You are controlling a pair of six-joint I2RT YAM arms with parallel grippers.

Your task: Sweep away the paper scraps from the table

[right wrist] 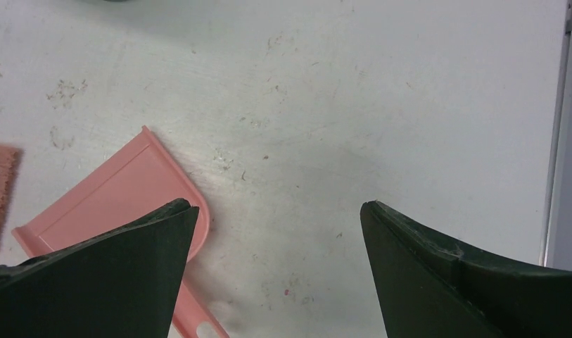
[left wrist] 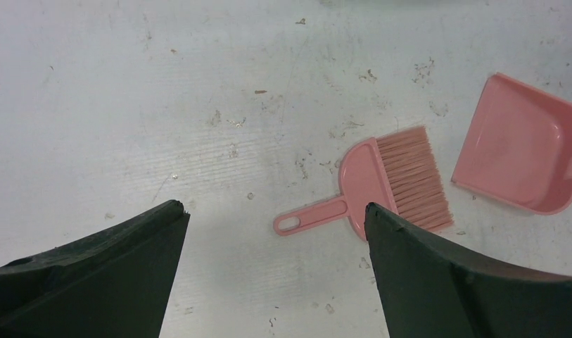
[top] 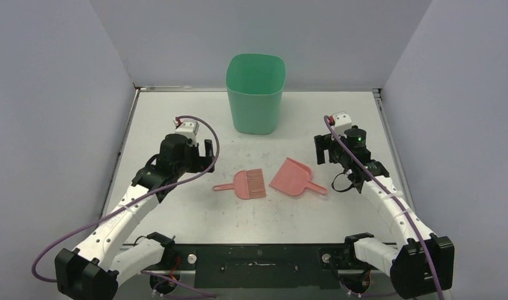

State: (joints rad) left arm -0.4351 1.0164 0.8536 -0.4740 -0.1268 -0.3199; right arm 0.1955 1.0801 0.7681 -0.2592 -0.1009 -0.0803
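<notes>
Both my left jaws and my right jaws stand wide open and hold nothing, each hovering over the flat white desk (top: pixel 176 212). I can find no crumpled coloured paper scraps in any view; the desk around the small pink plastic hand brush (top: pixel 250 184) shows only scuffs and flecks too small to name. So I judge the sweeping either done or the scraps hidden from me. The brush lies flat between my two arms, its long axis running across the desk, with the looped handle end towards my left arm and the bristles on its far side. My left jaws are the nearer pair; from them the brush sits ahead and to the right. Just right of the brush, apart from it, lies the pink plastic dustpan (top: pixel 292 177), its handle towards my right arm. Beyond the brush stands the tall green plastic bin (top: pixel 255 92), which only the top view shows properly. The left wrist view shows brush and dustpan together; the right wrist view catches most of the dustpan and a sliver of bristles.
</notes>
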